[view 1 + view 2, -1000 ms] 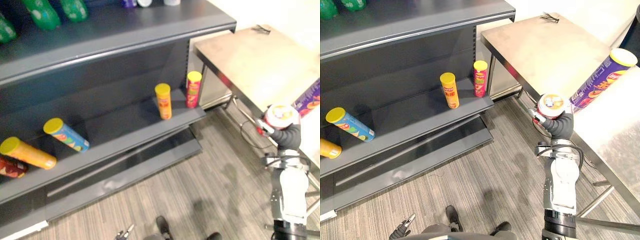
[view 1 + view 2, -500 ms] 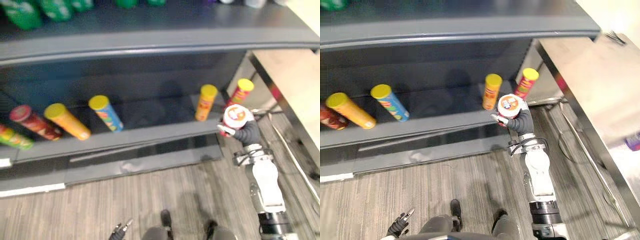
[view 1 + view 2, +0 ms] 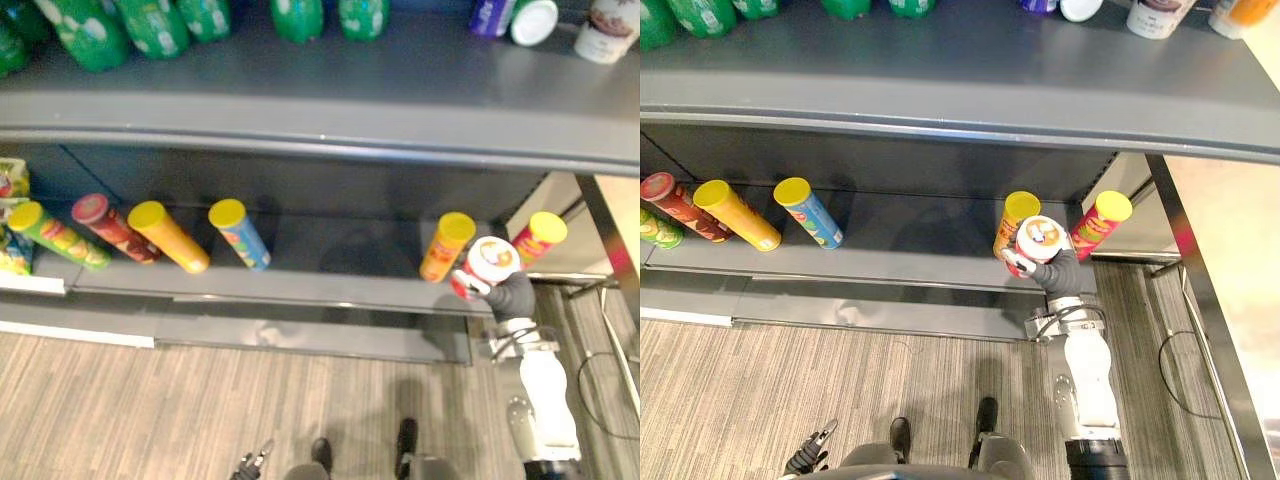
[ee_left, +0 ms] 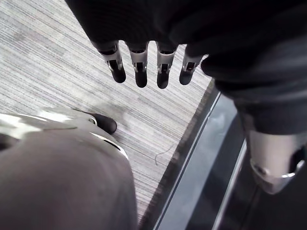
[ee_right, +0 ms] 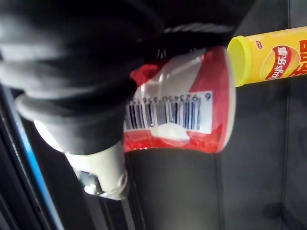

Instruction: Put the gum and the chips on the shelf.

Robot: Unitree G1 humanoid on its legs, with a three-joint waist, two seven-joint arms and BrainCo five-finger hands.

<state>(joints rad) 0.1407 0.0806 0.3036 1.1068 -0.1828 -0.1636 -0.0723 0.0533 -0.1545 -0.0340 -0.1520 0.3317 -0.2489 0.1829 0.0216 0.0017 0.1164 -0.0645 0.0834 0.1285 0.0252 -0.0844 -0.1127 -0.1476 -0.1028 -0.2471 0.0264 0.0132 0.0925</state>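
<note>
Where the grey shelf [image 3: 920, 70] spans the view, we see its lower board [image 3: 910, 250] just past the right hand [image 3: 1058, 270]. The striped floor [image 4: 57, 72] lies below the left hand [image 4: 144, 28], whose fingers [image 4: 140, 72] hang straight and released, holding nothing. The right fingers are clenched round the red-and-white gum bottle [image 3: 1040, 236], held at the lower board's right end. An orange can [image 3: 1016, 220] stands just beyond those fingers, and a red yellow-lidded can [image 3: 1100, 222] is near their outer side. A blue can [image 3: 808, 212] lies well apart from them.
</note>
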